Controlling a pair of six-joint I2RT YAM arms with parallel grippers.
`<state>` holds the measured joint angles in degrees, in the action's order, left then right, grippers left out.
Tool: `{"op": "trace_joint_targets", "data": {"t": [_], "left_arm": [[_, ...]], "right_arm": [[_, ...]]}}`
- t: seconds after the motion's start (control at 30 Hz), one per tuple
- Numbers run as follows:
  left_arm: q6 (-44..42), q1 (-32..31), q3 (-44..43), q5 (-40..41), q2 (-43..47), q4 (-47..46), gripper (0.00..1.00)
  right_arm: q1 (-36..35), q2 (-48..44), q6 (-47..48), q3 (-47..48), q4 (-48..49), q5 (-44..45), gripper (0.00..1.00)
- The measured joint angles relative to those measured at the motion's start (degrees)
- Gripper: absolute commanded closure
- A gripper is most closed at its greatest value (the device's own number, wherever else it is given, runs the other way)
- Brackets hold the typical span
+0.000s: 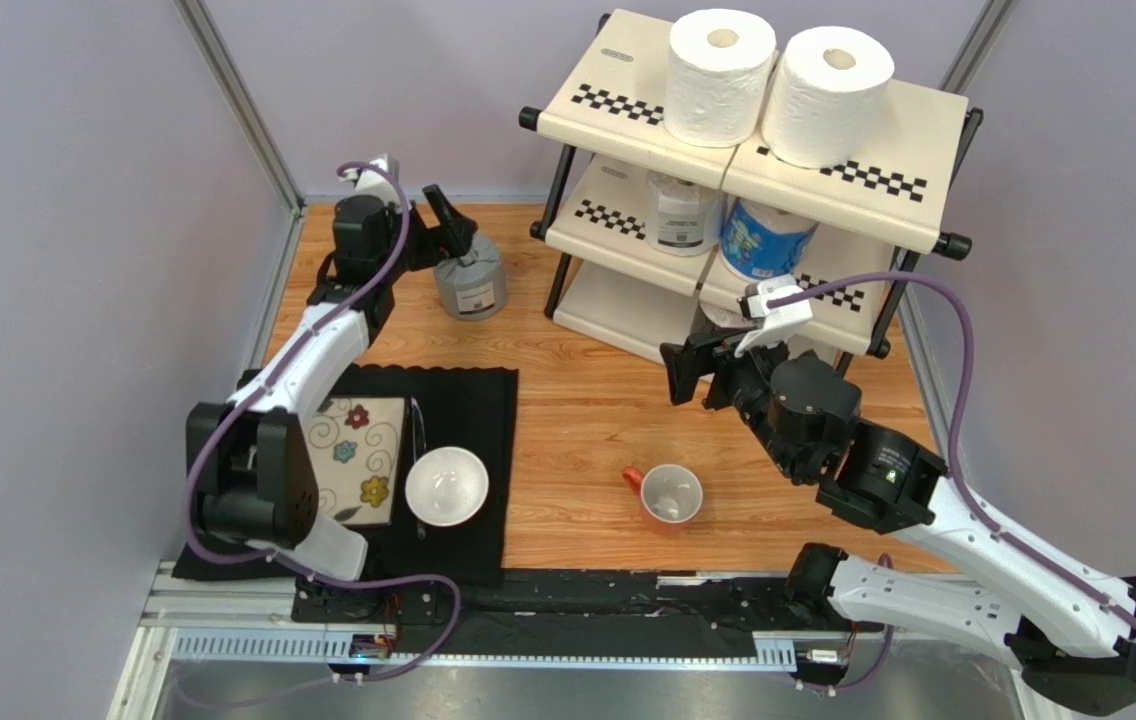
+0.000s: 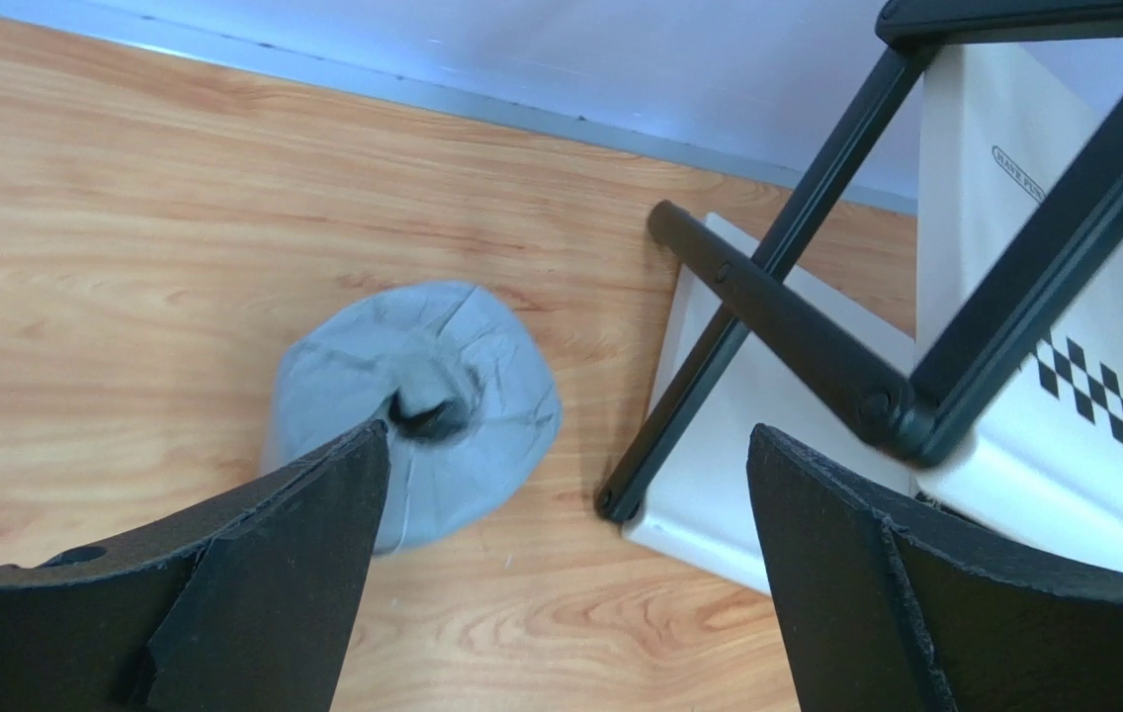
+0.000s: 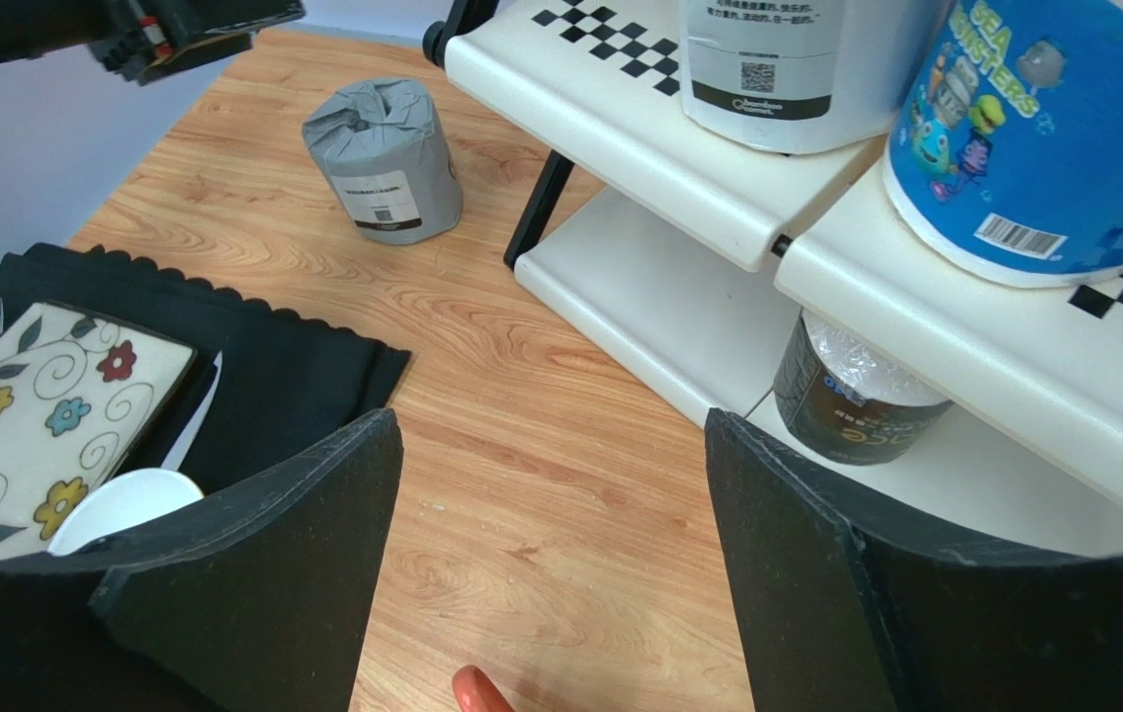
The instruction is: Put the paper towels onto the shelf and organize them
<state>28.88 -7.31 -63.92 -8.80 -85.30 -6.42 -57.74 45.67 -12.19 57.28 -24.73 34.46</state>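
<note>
The grey-wrapped paper towel roll (image 1: 471, 282) stands upright on the table left of the shelf (image 1: 634, 72); it shows in the left wrist view (image 2: 412, 408) and the right wrist view (image 3: 384, 160). My left gripper (image 1: 453, 228) is open just above it, the roll near its left finger. Two plain white rolls (image 1: 720, 72) (image 1: 827, 93) stand on the top tier. A clear-white roll (image 1: 679, 213) and a blue roll (image 1: 759, 240) are on the middle tier. A black roll (image 3: 850, 398) sits on the bottom tier. My right gripper (image 1: 693, 372) is open and empty in front of the shelf.
An orange mug (image 1: 667, 494) stands on the wood in front of the right arm. A black mat (image 1: 477, 405) at the near left holds a flowered plate (image 1: 352, 458) and a white bowl (image 1: 447, 485). The shelf's black leg (image 2: 701, 378) is close to the grey roll.
</note>
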Motion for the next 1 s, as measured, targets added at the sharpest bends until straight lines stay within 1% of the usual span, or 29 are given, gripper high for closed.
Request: {"op": "trace_joint_targets", "data": {"t": [0.07,0.2,0.53,0.8,1.0], "left_arm": [[0.0,0.0,-3.4,-1.8,-4.4,0.0,0.04],[-0.2,0.1,-4.9,-2.3,-8.5,1.3,0.05],[-1.1,0.2,-1.4,2.7,-9.2,4.1,0.05],[-1.9,0.2,-1.5,4.9,-13.5,4.1,0.05],[-1.9,0.3,-3.5,5.5,-16.9,4.0,0.05]], "right_arm": [[0.0,-1.0,0.0,-0.5,-0.3,0.3,0.21],[0.0,-2.4,0.0,-1.9,-0.8,0.7,0.21],[0.0,-1.9,0.2,-3.0,-1.2,1.1,0.20],[0.0,-2.3,0.7,-3.4,-1.2,1.3,0.20],[0.0,-2.4,1.4,-3.9,-1.2,1.7,0.20]]}}
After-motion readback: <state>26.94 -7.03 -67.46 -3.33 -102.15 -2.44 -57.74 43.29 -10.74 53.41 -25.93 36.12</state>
